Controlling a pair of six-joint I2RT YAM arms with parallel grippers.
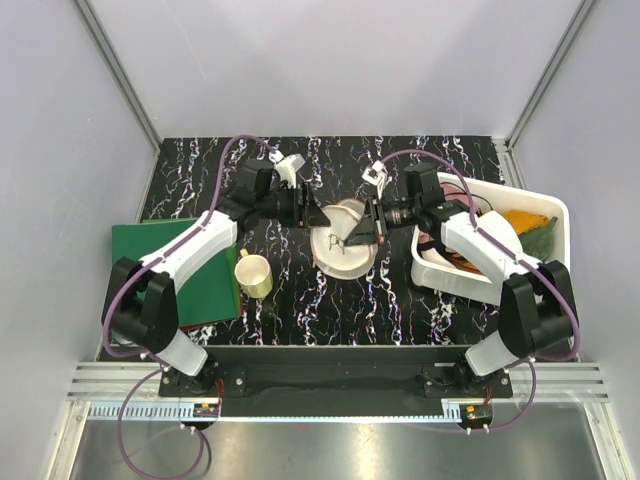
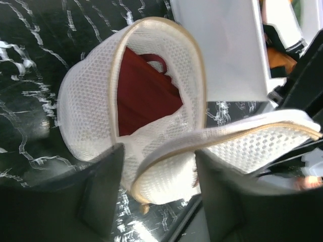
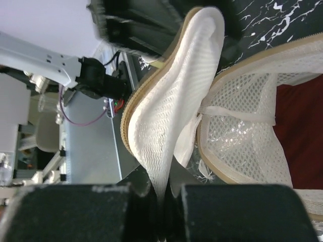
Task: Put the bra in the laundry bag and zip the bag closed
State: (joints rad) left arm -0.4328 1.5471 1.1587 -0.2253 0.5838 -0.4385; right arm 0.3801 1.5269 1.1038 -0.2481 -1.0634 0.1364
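The round cream-white mesh laundry bag lies mid-table with its lid flap lifted. The dark red bra sits inside it and also shows in the right wrist view. My right gripper is shut on the edge of the lifted flap, pinching the mesh between its fingers. My left gripper is open at the bag's far left rim. In the left wrist view its fingers stand wide apart, and the gripper straddles the flap's zipper edge without pinching it.
A white bin holding orange and green cloths stands at the right, under my right arm. A green board lies at the left, with a small cream-yellow cup beside it. The table top is black marble pattern.
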